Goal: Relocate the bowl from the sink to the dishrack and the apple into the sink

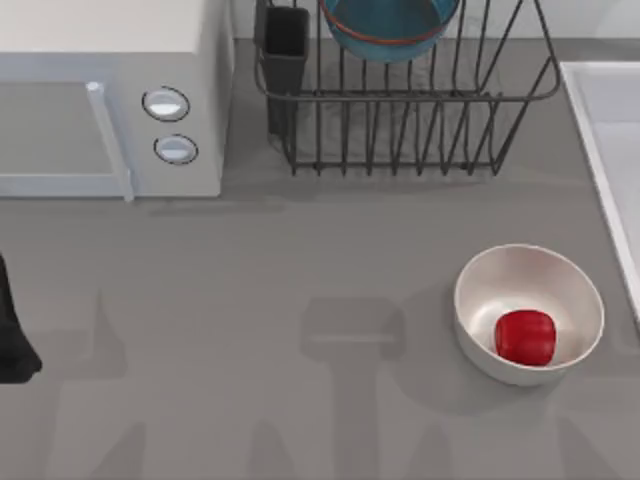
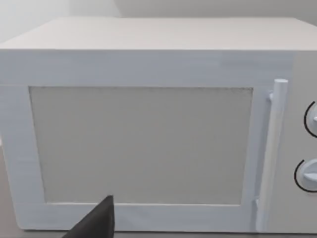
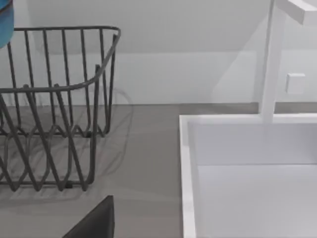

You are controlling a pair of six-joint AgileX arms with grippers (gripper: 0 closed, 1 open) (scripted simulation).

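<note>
**Desk:** Where does the job stand at this moment?

**Operator:** Half done, as I judge it. The bowl (image 1: pixel 388 28), teal with its orange band, sits in the dishrack (image 1: pixel 420 130) at the upper middle of the top view, so the first move looks finished. The apple (image 1: pixel 525 336) is not yet in the sink (image 1: pixel 600 130). It lies inside a plain white bowl (image 1: pixel 480 290) at the lower right of the frame, on the grey tabletop (image 1: pixel 300 280), near the sink's rim but apart from it. The sink runs along the right edge.

**Desk:** And your arms?

**Operator:** My left arm (image 1: pixel 12 335) is a dark shape at the left edge of the top view. Its wrist camera faces the white microwave (image 2: pixel 148 139), with one dark finger (image 2: pixel 96 223) of the left end effector at the lower edge. My right wrist camera looks across the rack's end toward the sink basin and the white faucet (image 3: pixel 270 59), again with one dark finger (image 3: pixel 96 220) low in frame. For either end effector I cannot tell how far open it is, and I see nothing held.

**Desk:** What remains?

**Operator:** Lifting the apple out of the white bowl and setting it in the basin
</note>
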